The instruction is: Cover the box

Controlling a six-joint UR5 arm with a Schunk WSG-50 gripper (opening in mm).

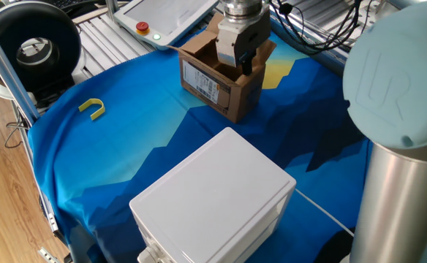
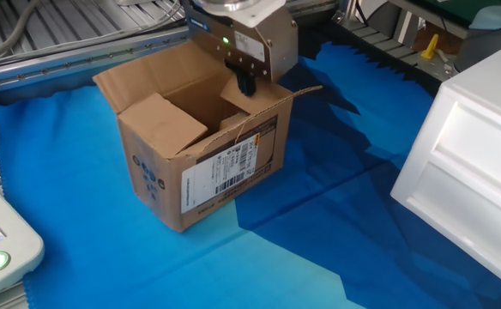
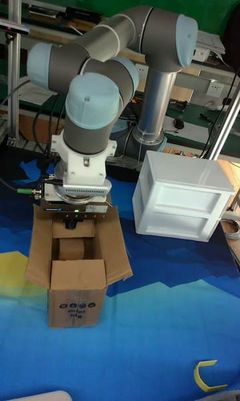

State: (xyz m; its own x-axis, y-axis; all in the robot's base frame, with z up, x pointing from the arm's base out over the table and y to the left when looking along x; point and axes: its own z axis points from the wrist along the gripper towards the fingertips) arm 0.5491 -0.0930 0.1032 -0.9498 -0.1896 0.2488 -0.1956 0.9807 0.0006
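The box (image 2: 201, 167) is a brown cardboard carton with a white barcode label, standing on the blue cloth. It also shows in one fixed view (image 1: 222, 84) and in the tall view (image 3: 75, 297). Its top is open: one flap (image 2: 163, 123) is folded inward, another stands up at the far side, and a third juts out to the right. My gripper (image 2: 246, 84) hangs over the opening at the box's far right rim, with its dark fingers together and reaching just inside. The gripper (image 1: 243, 64) (image 3: 70, 225) holds nothing that I can see.
A large white plastic box (image 1: 215, 197) (image 2: 478, 163) (image 3: 183, 204) stands near the carton. A yellow U-shaped piece (image 1: 91, 108) lies on the cloth. A black reel (image 1: 31, 47) and a pendant with a red button (image 1: 142, 28) sit beyond the table edge.
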